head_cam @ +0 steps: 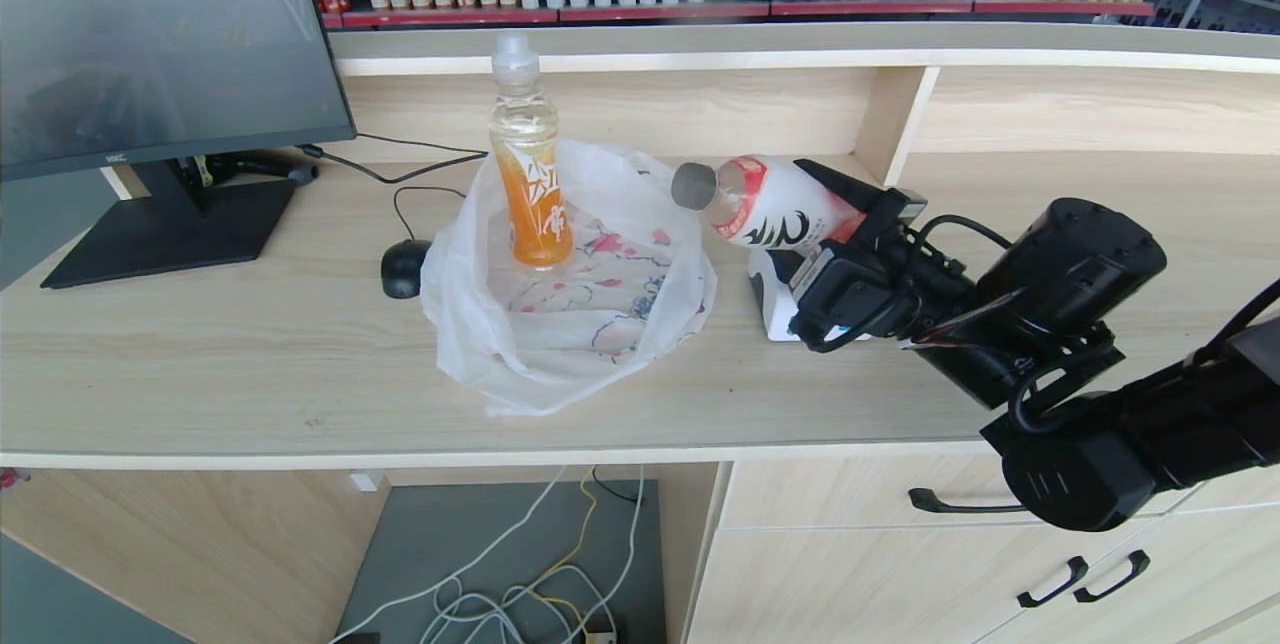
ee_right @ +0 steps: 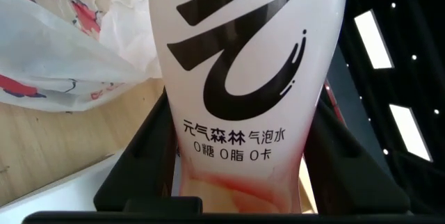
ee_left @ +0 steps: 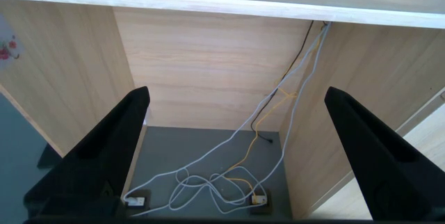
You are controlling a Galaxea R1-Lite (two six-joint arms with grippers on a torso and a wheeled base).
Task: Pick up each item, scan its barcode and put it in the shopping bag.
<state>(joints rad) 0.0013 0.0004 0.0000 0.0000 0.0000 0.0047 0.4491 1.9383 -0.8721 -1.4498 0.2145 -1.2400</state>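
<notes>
Fingers (head_cam: 842, 182) of the right gripper (head_cam: 795, 219) clamp the white bottle (head_cam: 770, 209), tipped sideways just right of the shopping bag (head_cam: 670, 309); orange bottle (head_cam: 530, 194) stands upright inside the bag; left gripper (ee_left: 236, 154) spread wide, empty

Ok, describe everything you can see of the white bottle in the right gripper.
The white bottle looks plastic, with a grey cap, a red band at the shoulder, bold black strokes on its white wrap and a pink tint at the base. It is held aloft, tilted nearly on its side, cap toward the shopping bag. The right gripper clamps its lower half, black fingers on both sides, over a white scanner.
</notes>
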